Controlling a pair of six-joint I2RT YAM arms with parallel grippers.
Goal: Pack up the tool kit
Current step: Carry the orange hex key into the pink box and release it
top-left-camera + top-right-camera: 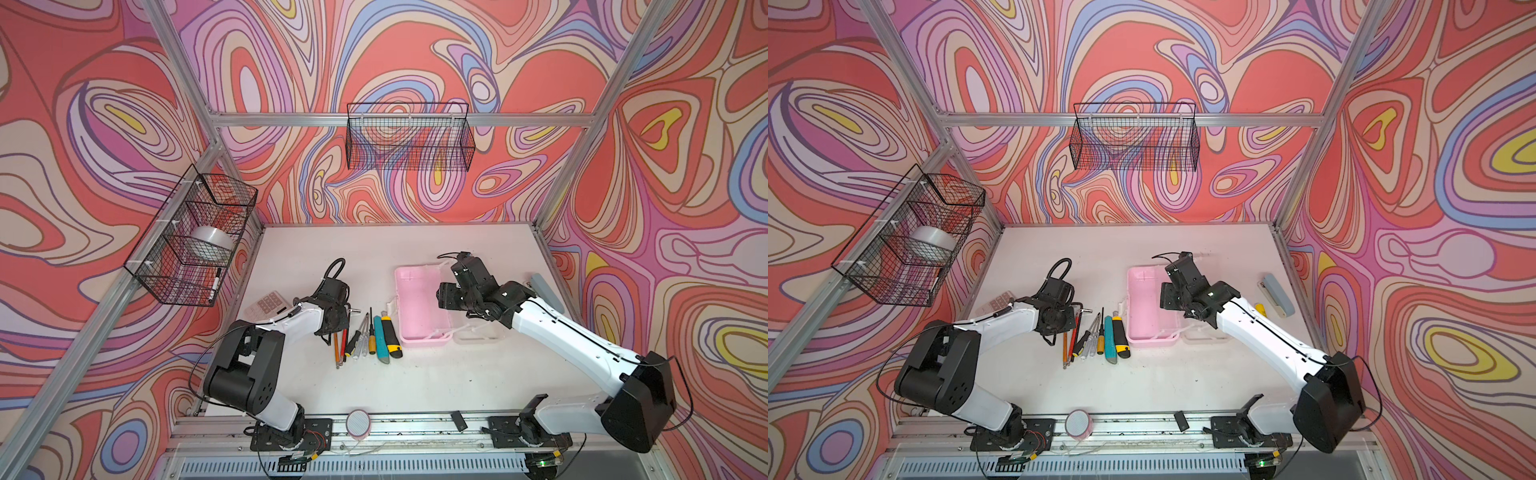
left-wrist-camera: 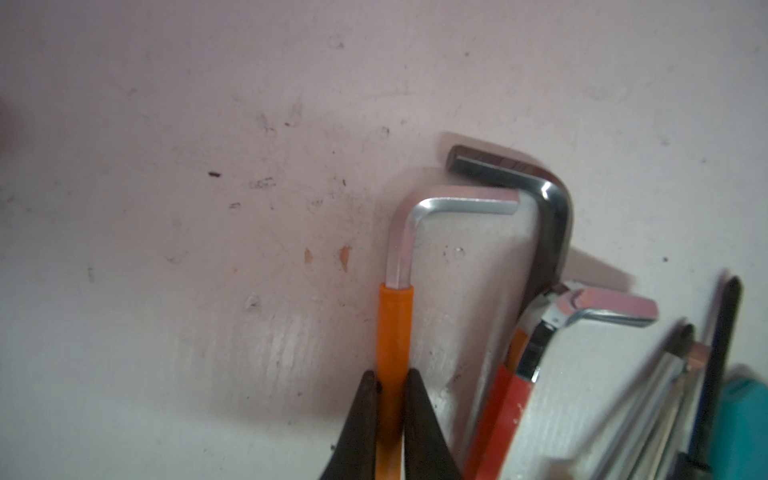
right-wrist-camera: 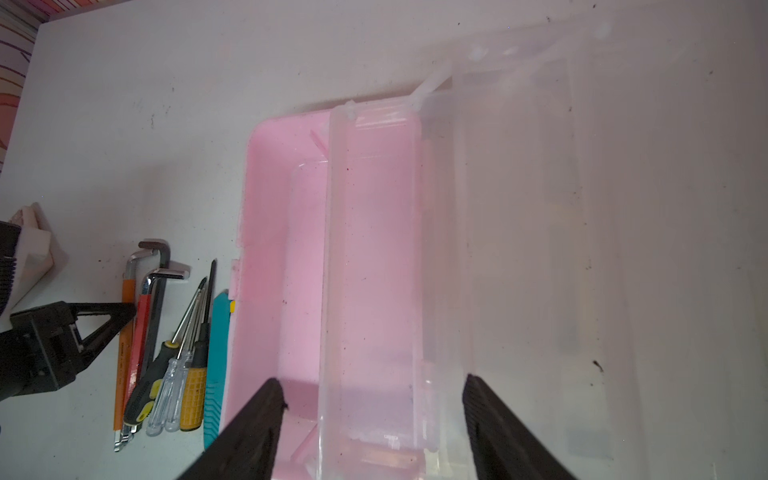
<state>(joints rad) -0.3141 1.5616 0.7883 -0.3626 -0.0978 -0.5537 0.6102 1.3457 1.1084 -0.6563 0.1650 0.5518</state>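
The tool kit's pale pink case (image 1: 415,307) (image 1: 1148,307) lies open on the table, its translucent lid (image 3: 519,208) folded out flat beside it. The case holds no tools. My right gripper (image 3: 374,386) (image 1: 446,295) hangs open above the seam between case and lid. Left of the case lies a row of tools: hex keys, screwdrivers (image 1: 361,336), a teal tool (image 1: 381,340) and a black-yellow utility knife (image 1: 392,336). My left gripper (image 2: 390,382) (image 1: 334,328) is shut on the orange sleeve of a hex key (image 2: 395,324) at the row's left end.
A pinkish calculator (image 1: 268,305) lies behind the left arm. By the table's right edge rests a grey-blue bar (image 1: 546,291). Two wire baskets hang on the walls, the left one (image 1: 195,241) holding a white bowl. A round disc (image 1: 358,423) and a small black block (image 1: 458,419) sit on the front rail.
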